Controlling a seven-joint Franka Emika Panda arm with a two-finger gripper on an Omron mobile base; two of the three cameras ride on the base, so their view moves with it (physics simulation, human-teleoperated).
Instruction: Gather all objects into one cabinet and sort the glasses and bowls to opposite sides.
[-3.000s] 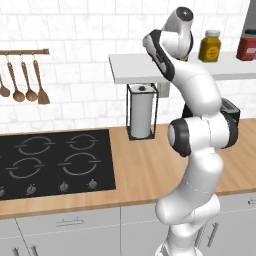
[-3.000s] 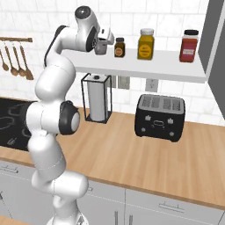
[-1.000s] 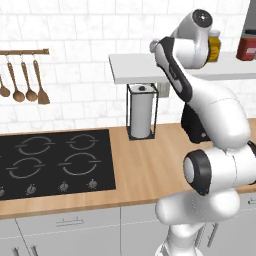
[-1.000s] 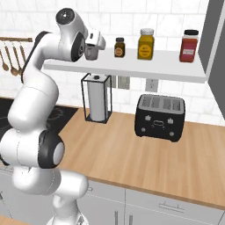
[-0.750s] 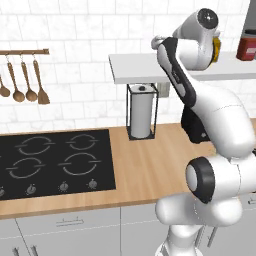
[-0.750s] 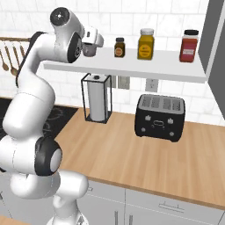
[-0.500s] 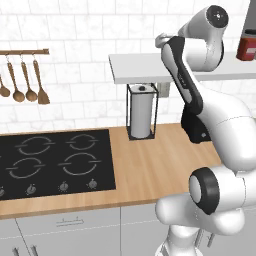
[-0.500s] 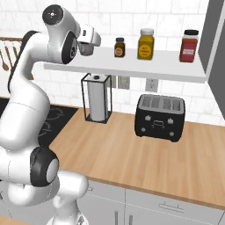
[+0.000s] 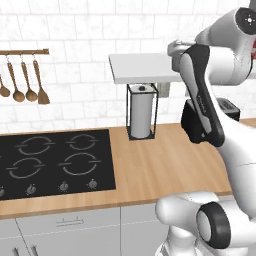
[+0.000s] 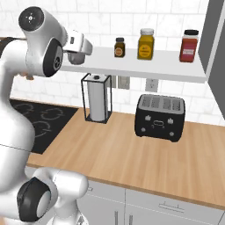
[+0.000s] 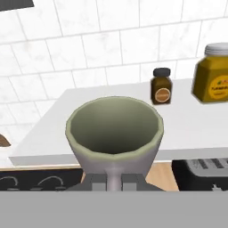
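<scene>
We have one grey mug pinched by its handle in the tool, whose two fingers are clenched on the stem of that handle at the bottom of the hand view. The mug hangs in the air just in front of the near edge of the white shelf, upright, its open mouth toward the camera and nothing inside it. In the right base view the same mug sits under the tool at the left end of that shelf. As we judge it, this mug is in transit and not yet placed; the grey cabinet door shows at the right end of the shelf, so the carry would run along the whole front of the shelf toward it. We cannot see the cabinet's interior, the other mugs or the bowl from here, so how much of the gathering and sorting is finished we cannot tell. On the shelf stand a small brown jar, a yellow jar and a red jar, all set back from the edge but close to the path. Below the shelf, on the desk, the paper towel holder and the black toaster stand well under the carrying height.
</scene>
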